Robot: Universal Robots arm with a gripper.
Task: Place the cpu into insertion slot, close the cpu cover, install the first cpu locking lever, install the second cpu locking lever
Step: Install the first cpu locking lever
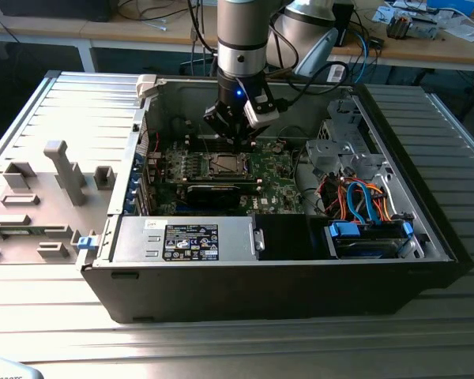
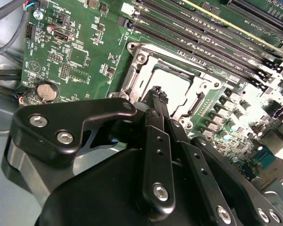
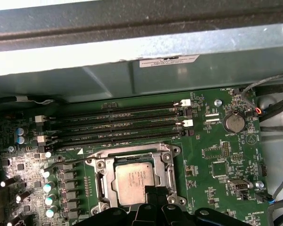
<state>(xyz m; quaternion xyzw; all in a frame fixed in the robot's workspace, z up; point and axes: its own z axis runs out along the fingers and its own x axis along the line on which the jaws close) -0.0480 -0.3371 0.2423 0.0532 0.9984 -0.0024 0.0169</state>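
Observation:
The cpu (image 3: 132,181), silver-grey and square, lies flat in its socket on the green motherboard (image 3: 212,155). Around it lies the cpu cover (image 3: 132,151), a silvery frame that looks flat over the chip. In the second wrist view the cpu (image 2: 174,81) and the cpu cover (image 2: 136,60) sit just beyond my gripper (image 2: 156,92), whose black fingers (image 2: 153,141) meet at the tips, shut with nothing between them. In the exterior view my gripper (image 1: 235,144) hangs straight above the socket (image 1: 225,164). A thin wire lever (image 3: 66,161) runs along the socket's side.
Several memory slots (image 3: 118,125) run beside the socket, with a coin battery (image 3: 235,122) past them. The case wall (image 3: 132,66) rises close behind. A power supply (image 1: 189,241), a drive cage (image 1: 340,150) and coloured cables (image 1: 355,201) fill the rest of the case.

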